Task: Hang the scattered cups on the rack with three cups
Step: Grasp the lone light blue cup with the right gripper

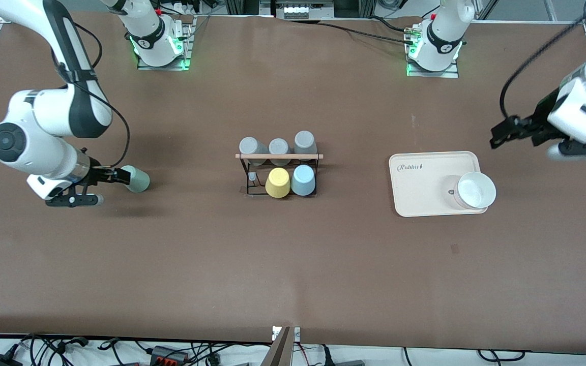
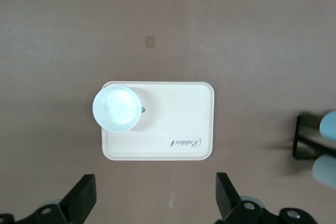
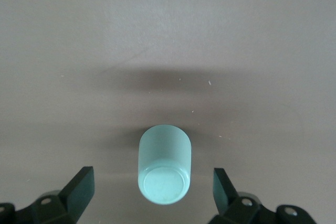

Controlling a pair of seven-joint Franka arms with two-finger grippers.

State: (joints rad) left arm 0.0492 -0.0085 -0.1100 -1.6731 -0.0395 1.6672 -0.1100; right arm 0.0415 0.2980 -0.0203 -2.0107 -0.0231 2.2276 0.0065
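The pale mint green cup [image 1: 137, 179] stands upside down on the table toward the right arm's end, its base facing my right gripper [image 1: 122, 176]. In the right wrist view the cup [image 3: 164, 161] sits between the open fingers [image 3: 80, 184] with a gap on each side. The black wire rack [image 1: 250, 173] with its wooden rod stands mid-table and holds three grey cups [image 1: 279, 147], a yellow cup [image 1: 277, 183] and the light blue cup [image 1: 303, 180]. My left gripper [image 1: 499, 136] is open and empty, up in the air beside the cream tray [image 1: 420, 188].
A white cup [image 1: 473, 190] stands on the tray's corner nearest the left arm's end; it also shows in the left wrist view [image 2: 116, 108] on the tray [image 2: 173, 124]. The rack's edge [image 2: 302, 140] shows there too. Cables run along the table's near edge.
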